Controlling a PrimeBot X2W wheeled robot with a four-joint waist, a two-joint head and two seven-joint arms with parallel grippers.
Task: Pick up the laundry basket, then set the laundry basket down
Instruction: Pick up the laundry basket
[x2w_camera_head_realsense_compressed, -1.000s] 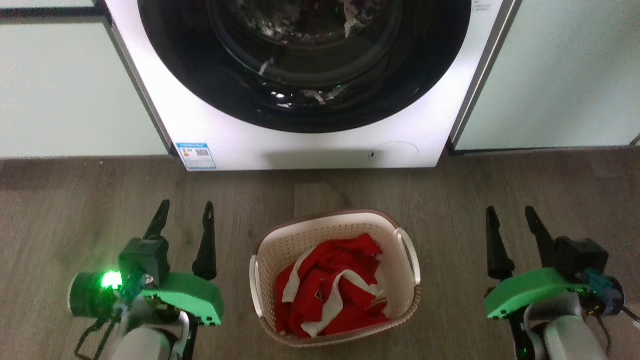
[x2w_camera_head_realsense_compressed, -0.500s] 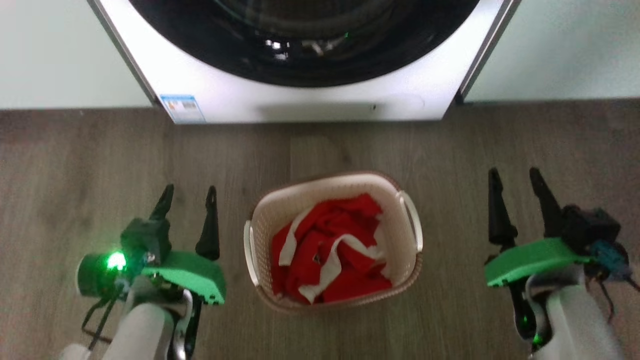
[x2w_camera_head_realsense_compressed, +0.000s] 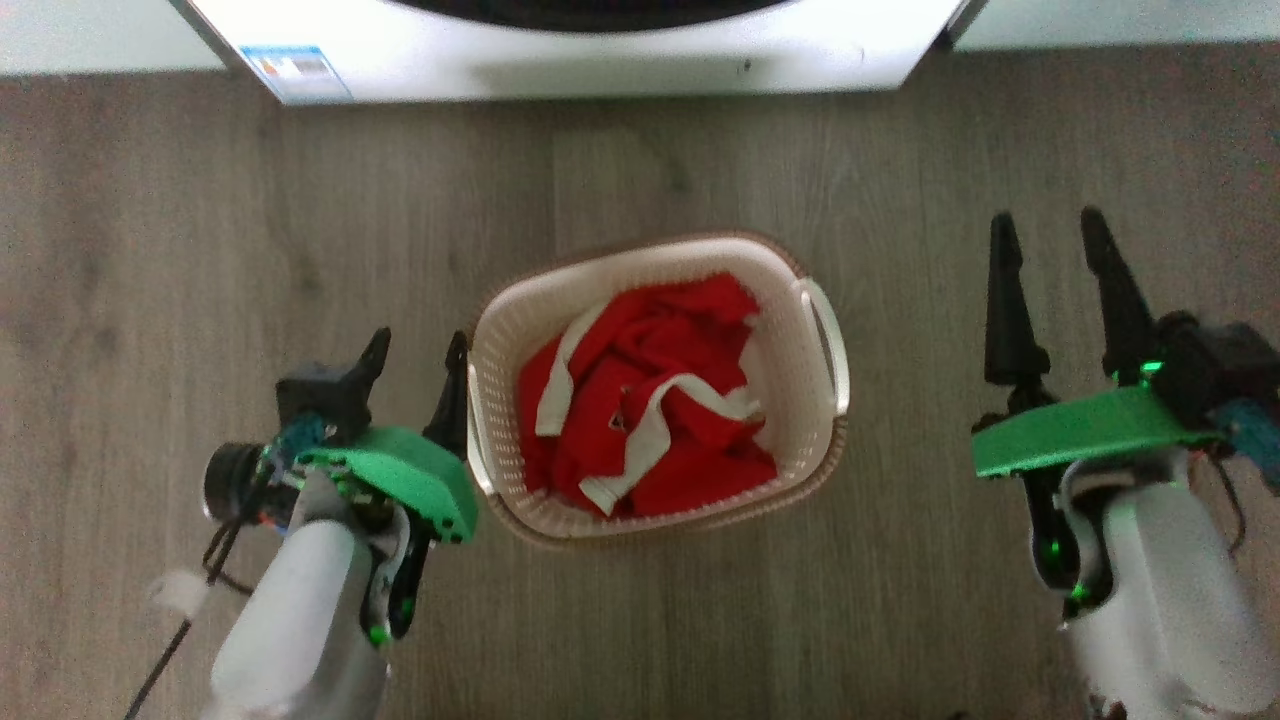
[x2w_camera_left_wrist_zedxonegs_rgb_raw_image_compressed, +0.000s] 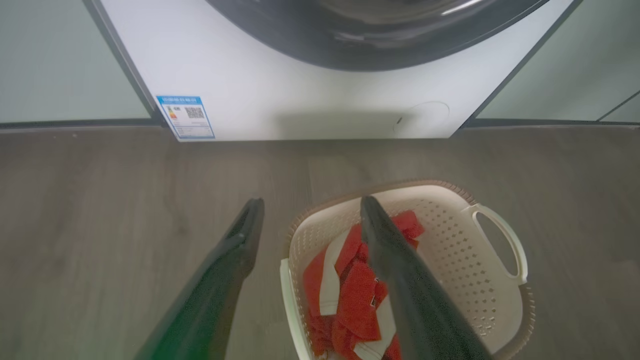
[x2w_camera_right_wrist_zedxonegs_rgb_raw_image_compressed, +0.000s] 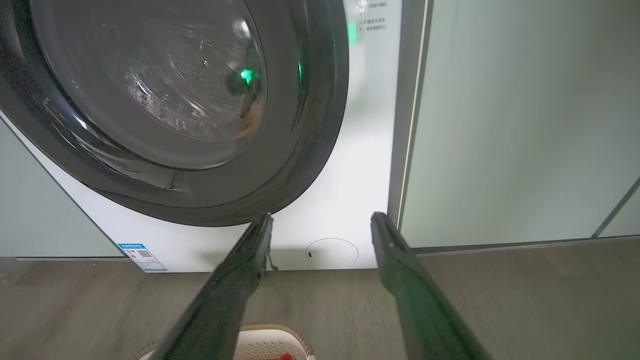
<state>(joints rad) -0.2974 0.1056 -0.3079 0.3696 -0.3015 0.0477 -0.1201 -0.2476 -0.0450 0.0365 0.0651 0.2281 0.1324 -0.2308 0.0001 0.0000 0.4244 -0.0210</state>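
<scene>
One laundry basket (x2w_camera_head_realsense_compressed: 792, 335), possibly one red-white garment (x2w_camera_head_realsense_compressed: 660, 400) inside, two grippers spread, left gripper (x2w_camera_head_realsense_compressed: 419, 343) beside basket, right gripper (x2w_camera_head_realsense_compressed: 1047, 220) apart.

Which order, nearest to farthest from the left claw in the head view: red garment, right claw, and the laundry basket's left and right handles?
1. The left handle of the laundry basket, right beside the left claw.
2. The red garment, in the basket's middle.
3. The right handle, on the basket's far side.
4. The right claw, beyond the basket, far right.
</scene>
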